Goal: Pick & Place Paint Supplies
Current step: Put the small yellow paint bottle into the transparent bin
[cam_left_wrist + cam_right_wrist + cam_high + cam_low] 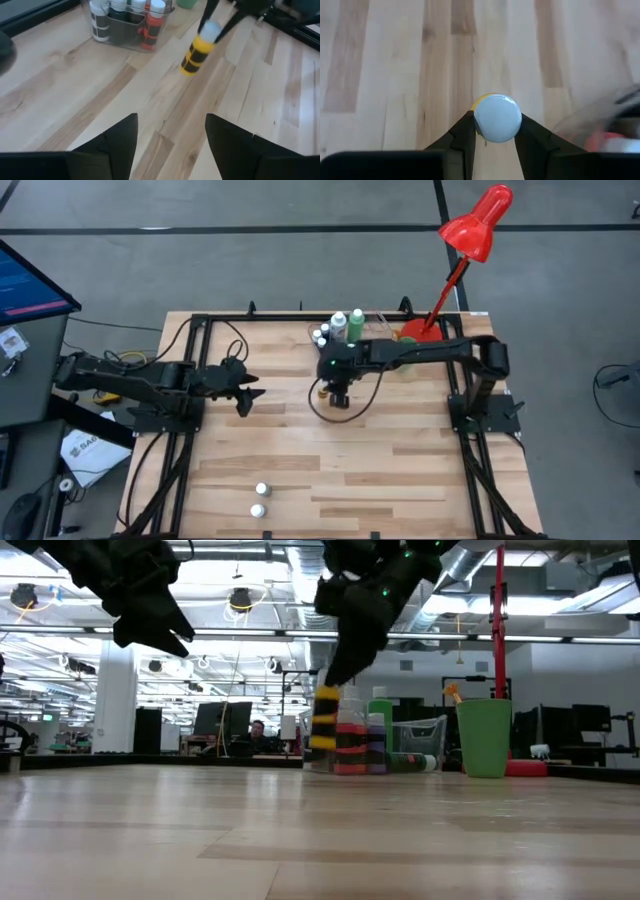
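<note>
Overhead, right gripper (pixel 492 131) around yellow bottle (pixel 496 118).

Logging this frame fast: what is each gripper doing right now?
Left gripper: jaws open, holding nothing, above bare table.
Right gripper: jaws closed on the white cap of a yellow bottle beside the clear tray.

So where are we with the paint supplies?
Several bottles already stand in the clear tray. The right gripper is shut on a yellow bottle, lifted near the tray. Two small bottles are left at the near edge. The left gripper hangs open, empty.
</note>
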Robot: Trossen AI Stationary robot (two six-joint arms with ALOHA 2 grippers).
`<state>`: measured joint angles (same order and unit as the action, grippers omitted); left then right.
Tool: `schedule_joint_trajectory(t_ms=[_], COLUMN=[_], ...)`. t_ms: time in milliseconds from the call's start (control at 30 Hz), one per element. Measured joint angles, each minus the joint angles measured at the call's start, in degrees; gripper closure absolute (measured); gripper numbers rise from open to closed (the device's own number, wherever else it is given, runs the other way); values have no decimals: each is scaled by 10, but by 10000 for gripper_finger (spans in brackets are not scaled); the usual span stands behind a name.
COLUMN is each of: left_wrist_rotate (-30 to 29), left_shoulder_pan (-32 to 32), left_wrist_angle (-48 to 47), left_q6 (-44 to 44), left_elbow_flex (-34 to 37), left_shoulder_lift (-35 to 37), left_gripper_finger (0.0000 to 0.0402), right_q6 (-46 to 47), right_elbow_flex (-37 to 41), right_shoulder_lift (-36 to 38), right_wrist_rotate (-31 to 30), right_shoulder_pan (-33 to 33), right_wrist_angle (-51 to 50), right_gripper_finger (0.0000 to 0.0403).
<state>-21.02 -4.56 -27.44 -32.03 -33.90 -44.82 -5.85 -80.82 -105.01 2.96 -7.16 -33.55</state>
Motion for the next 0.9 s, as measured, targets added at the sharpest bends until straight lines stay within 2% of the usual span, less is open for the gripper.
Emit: schedule_joint_trajectory(t_ms=[133,267,467,667,900], left_wrist_rotate=[0,0,0,0,0], left_shoulder_pan=[0,0,0,0,0], left_wrist_angle=[0,0,0,0,0], left_q6=[0,0,0,0,0], left_elbow_flex=[0,0,0,0,-1], left_shoulder_lift=[0,0,0,0,0], left_gripper_finger=[184,187,188,192,192], right_q6=[22,29,58,94,95], right_elbow_flex=[0,0,4,57,101], right_shoulder_lift=[43,116,183,186,157], right_wrist_rotate=[0,-8,-92,-106,-123], right_shoulder_pan=[-20,-60,-154,-237,-271], right_wrist_angle=[-21,-35,-84,-89,-49], right_gripper_finger=[303,303,303,303,303])
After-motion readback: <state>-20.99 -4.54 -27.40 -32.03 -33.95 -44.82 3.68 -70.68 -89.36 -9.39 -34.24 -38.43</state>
